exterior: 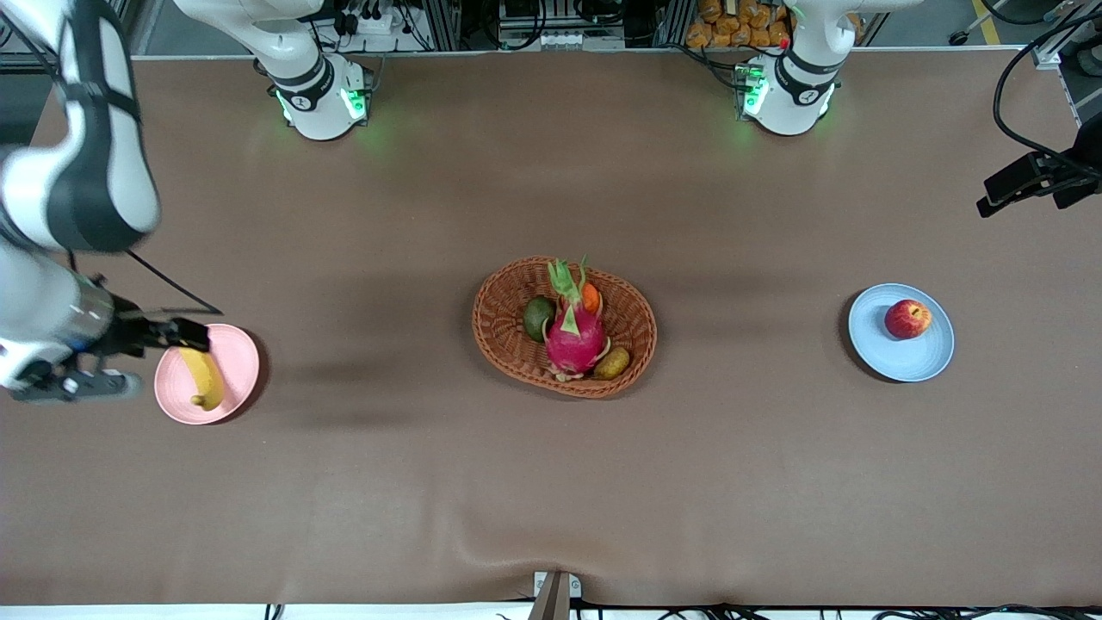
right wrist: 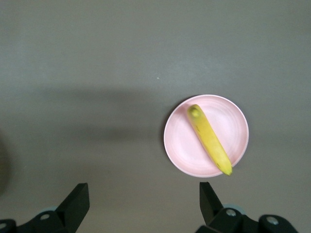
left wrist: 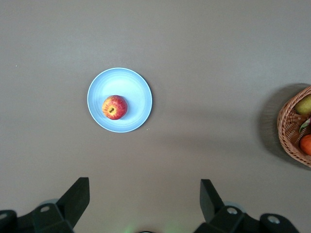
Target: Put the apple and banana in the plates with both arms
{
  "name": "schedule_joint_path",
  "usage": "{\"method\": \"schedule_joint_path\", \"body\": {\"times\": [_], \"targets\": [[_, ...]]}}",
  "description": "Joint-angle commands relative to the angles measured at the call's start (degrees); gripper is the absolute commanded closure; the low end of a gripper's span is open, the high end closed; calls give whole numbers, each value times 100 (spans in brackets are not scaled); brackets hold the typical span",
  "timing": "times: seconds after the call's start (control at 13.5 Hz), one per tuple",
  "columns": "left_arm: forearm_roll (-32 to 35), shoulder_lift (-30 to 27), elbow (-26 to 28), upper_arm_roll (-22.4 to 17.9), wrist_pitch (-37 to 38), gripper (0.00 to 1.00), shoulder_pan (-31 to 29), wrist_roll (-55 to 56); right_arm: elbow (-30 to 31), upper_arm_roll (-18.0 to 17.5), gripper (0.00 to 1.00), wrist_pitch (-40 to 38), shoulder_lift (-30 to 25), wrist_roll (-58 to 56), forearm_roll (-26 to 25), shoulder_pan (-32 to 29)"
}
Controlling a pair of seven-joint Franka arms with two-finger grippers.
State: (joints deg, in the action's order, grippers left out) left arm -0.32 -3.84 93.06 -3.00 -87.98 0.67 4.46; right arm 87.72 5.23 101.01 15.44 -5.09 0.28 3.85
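Observation:
The red apple (exterior: 907, 319) lies on the light blue plate (exterior: 921, 362) toward the left arm's end of the table. The yellow banana (exterior: 203, 377) lies on the pale pink plate (exterior: 239, 362) toward the right arm's end. My right gripper (right wrist: 144, 190) hangs high in the air, open and empty, beside the pink plate rather than over it (right wrist: 177, 145). In the front view it shows at the edge (exterior: 76, 385). My left gripper (left wrist: 145, 187) is also raised, open and empty, over bare table beside the blue plate (left wrist: 141, 82) with the apple (left wrist: 114, 107).
An oval wicker basket (exterior: 499, 293) stands mid-table between the two plates. It holds a magenta dragon fruit (exterior: 572, 336), a green fruit, a small orange fruit and a brownish one. Brown cloth covers the table.

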Motion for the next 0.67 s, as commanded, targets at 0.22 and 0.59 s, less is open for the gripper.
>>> {"method": "schedule_joint_path", "body": {"times": [0.22,0.59], "targets": [[94,50,-122,28,9,0,-32,-94,176,30,0,-836,-1024,383,148,-279],[94,50,-122,37,9,0,11,-85,149,-14,0,-1198,-1455,1433,105,-77]]}}
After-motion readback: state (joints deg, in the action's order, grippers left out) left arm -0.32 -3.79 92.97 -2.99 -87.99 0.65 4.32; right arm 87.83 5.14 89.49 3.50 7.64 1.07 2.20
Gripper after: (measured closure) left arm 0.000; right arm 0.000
